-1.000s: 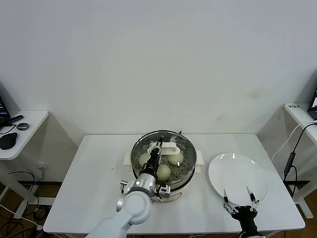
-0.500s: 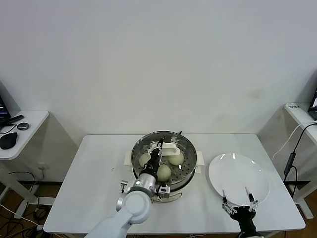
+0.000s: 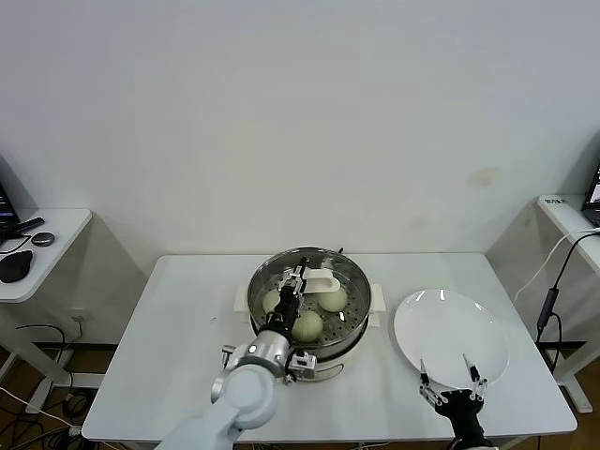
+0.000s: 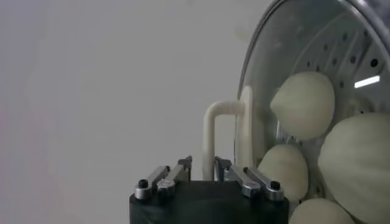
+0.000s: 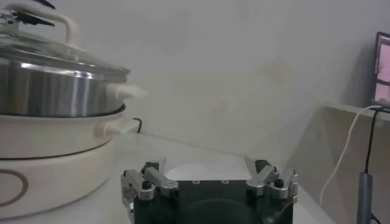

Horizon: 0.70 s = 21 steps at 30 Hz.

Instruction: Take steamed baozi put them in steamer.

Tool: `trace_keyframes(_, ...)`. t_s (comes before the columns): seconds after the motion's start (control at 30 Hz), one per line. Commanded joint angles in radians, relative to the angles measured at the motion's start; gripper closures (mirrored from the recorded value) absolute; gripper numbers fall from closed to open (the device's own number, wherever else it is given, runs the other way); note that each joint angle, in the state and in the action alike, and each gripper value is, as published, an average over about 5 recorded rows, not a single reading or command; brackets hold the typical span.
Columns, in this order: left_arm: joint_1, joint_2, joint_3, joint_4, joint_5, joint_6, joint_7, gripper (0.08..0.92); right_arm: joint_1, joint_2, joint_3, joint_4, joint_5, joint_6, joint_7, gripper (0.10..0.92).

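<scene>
The steamer (image 3: 354, 317) stands mid-table with its glass lid (image 4: 286, 55) on it. Several cream-white baozi (image 4: 303, 105) lie inside on the perforated tray and show through the glass; three show in the head view, one of them front centre (image 3: 307, 324). My left gripper (image 4: 202, 167) hovers over the lid, open, its fingers standing either side of the white lid handle (image 4: 210, 137) with a narrow gap. My right gripper (image 3: 453, 370) is open and empty over the near edge of the white plate (image 3: 450, 328).
The plate lies bare to the right of the steamer (image 5: 55, 79). A side table (image 3: 37, 244) with a mouse stands far left, and a cable (image 3: 553, 300) hangs at the far right. The tabletop (image 3: 178, 356) spreads to the left of the pot.
My left gripper's fingers have parted from the lid handle they were shut on. The lid rests on the steamer. The right gripper has barely moved.
</scene>
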<state>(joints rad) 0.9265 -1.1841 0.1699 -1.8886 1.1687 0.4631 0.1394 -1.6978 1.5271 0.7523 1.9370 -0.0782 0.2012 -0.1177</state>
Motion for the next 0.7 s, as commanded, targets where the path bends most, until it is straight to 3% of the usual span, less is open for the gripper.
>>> trace_keyframes(0.03, 0.148, 0.044, -0.103, -0.180, -0.311, -0.065, -0.051, 0.525, -0.001, 0.000, 0.000, -0.003, -0.002, -0.002, -0.002, 0.203)
trace_keyframes(0.2, 0.301, 0.082, -0.218, -0.347, -0.622, -0.124, -0.137, 0.378, 0.000, 0.000, 0.000, -0.004, -0.003, -0.006, -0.006, 0.203)
trace_keyframes(0.4, 0.654, 0.054, -0.484, -0.496, -1.046, -0.347, -0.244, 0.217, 0.000, -0.001, -0.001, -0.007, 0.002, 0.004, -0.011, 0.203)
trace_keyframes(0.53, 0.832, -0.015, -0.617, -0.513, -1.219, -0.431, -0.323, 0.180, -0.011, -0.015, -0.016, 0.006, 0.026, -0.004, -0.020, 0.203)
trace_keyframes(0.7, 0.982, -0.086, -0.674, -0.465, -1.333, -0.559, -0.366, 0.177, -0.057, -0.067, -0.067, 0.046, 0.111, -0.045, -0.031, 0.203)
